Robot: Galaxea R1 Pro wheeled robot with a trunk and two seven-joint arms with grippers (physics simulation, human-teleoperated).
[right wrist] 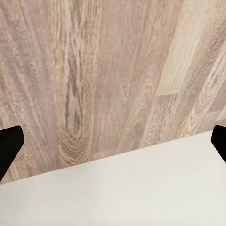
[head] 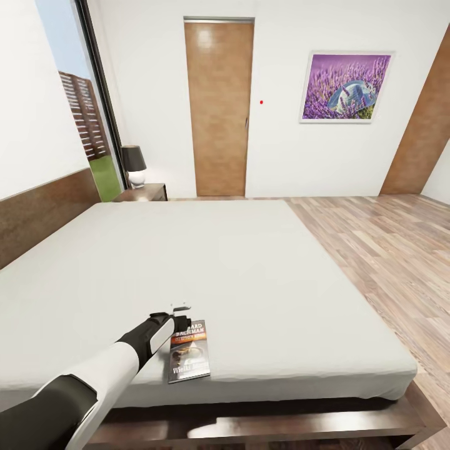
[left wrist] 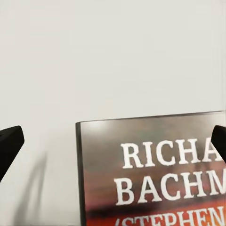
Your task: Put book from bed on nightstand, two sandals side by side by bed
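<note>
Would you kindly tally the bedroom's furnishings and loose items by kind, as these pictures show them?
Bed: 1
Book: 1
Nightstand: 1
Lamp: 1
Door: 1
Lavender picture: 1
Total: 6

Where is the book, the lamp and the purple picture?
book (head: 189, 351), head view, middle of its cover.
lamp (head: 134, 164), head view, on its dark shade.
purple picture (head: 345, 87), head view, middle of the lavender.

Glossy book (head: 189, 352); matt mattress (head: 250, 269); wood-plank floor (head: 375, 244)
</note>
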